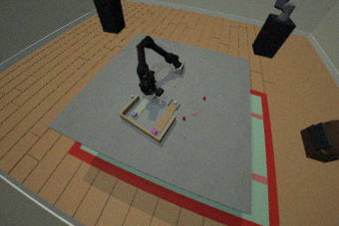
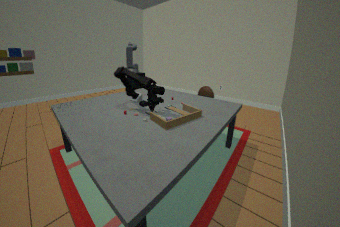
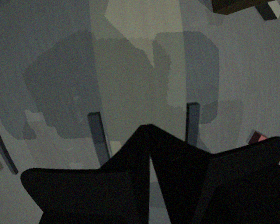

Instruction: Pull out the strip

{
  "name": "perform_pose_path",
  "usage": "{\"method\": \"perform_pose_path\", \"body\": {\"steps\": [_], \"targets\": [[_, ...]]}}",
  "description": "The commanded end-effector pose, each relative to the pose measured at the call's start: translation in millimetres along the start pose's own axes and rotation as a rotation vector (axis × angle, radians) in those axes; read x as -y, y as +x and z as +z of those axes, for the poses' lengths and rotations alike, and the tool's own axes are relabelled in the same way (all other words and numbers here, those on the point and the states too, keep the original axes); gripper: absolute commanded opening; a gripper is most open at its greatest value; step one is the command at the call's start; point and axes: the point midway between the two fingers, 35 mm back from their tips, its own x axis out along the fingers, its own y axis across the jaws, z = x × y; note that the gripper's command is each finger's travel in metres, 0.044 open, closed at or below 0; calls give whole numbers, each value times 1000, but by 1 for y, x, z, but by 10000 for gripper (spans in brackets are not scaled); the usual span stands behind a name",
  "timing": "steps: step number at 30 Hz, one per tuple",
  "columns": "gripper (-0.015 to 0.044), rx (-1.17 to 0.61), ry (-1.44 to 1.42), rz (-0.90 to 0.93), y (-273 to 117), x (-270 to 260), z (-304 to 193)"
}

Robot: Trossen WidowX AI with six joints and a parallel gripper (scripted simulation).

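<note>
On the desk stands a low open frame, in which two strips lie apart, one cube resting, as it seems, on the end of each strip, while in the top view some small blocks lie to the right, outside of the frame.
</note>
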Motion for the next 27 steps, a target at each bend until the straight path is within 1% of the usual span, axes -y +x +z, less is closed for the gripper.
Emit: {"method": "perform_pose_path", "body": {"steps": [1,17,27], "targets": [[0,-4,0,-5,3,1,1],[0,-4,0,-6,5,0,3],[0,-5,0,-5,5,-1,-11]]}}
